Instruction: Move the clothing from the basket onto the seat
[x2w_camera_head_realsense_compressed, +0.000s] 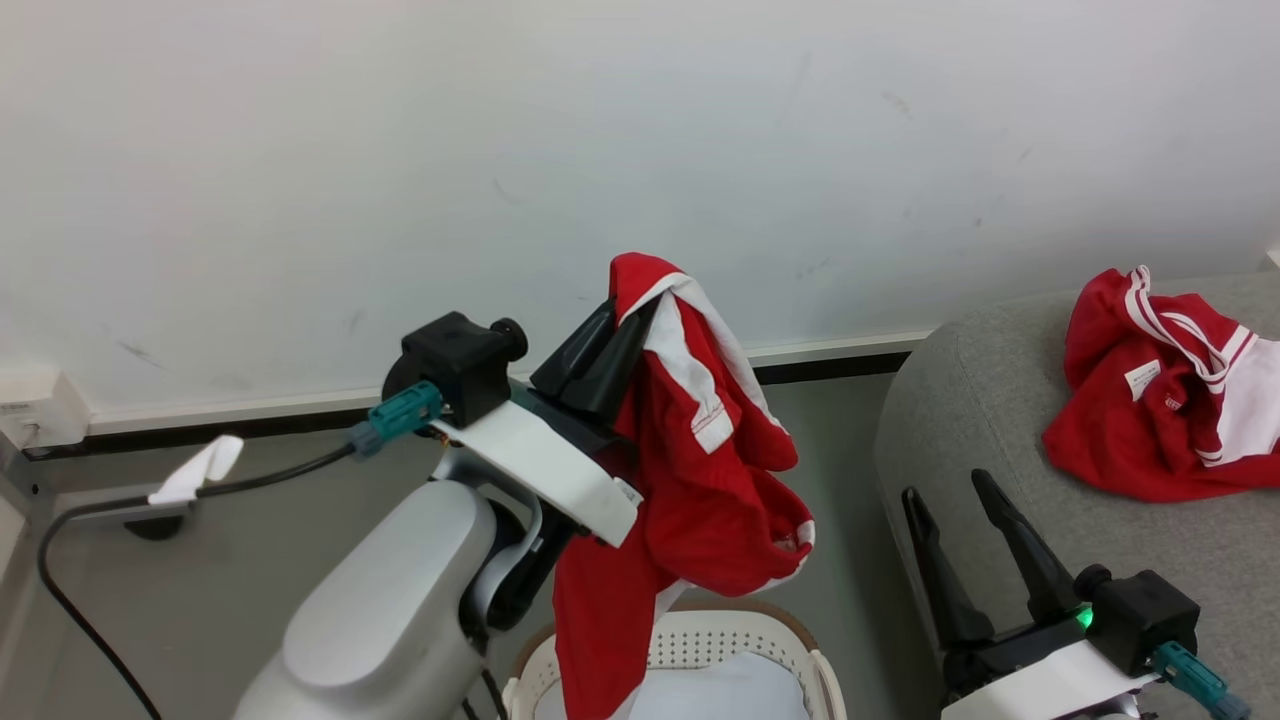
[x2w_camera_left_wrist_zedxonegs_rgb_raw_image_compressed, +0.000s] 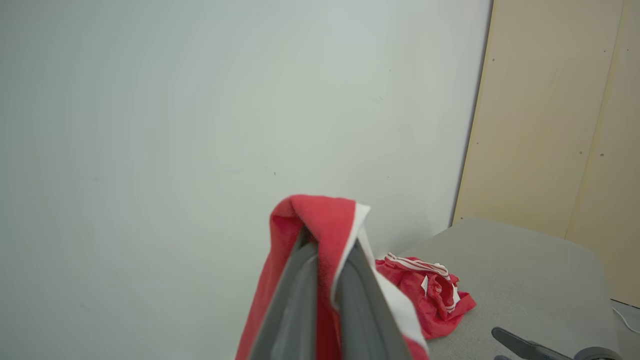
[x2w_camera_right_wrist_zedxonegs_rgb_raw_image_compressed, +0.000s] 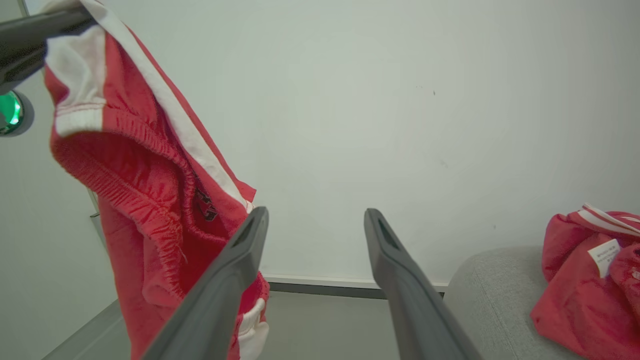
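Note:
My left gripper (x2w_camera_head_realsense_compressed: 630, 320) is shut on a red garment with white stripes (x2w_camera_head_realsense_compressed: 700, 470), held high so it hangs down over the white basket (x2w_camera_head_realsense_compressed: 800, 640) with its brown rim. The same garment drapes over my dark fingers (x2w_camera_left_wrist_zedxonegs_rgb_raw_image_compressed: 300, 290) in the left wrist view and hangs at the left (x2w_camera_right_wrist_zedxonegs_rgb_raw_image_compressed: 150, 190) in the right wrist view. A second red garment (x2w_camera_head_realsense_compressed: 1150, 400) lies crumpled on the grey seat (x2w_camera_head_realsense_compressed: 960, 400) at the right. My right gripper (x2w_camera_head_realsense_compressed: 955, 490) stands open beside the seat's edge, holding nothing (x2w_camera_right_wrist_zedxonegs_rgb_raw_image_compressed: 315, 220).
A pale bluish-white pad (x2w_camera_head_realsense_compressed: 720, 695) lies inside the basket. A white wall with a baseboard (x2w_camera_head_realsense_compressed: 840, 350) runs behind. A black cable (x2w_camera_head_realsense_compressed: 100, 510) trails over the grey floor at left. A beige panel (x2w_camera_left_wrist_zedxonegs_rgb_raw_image_compressed: 550, 115) stands behind the seat.

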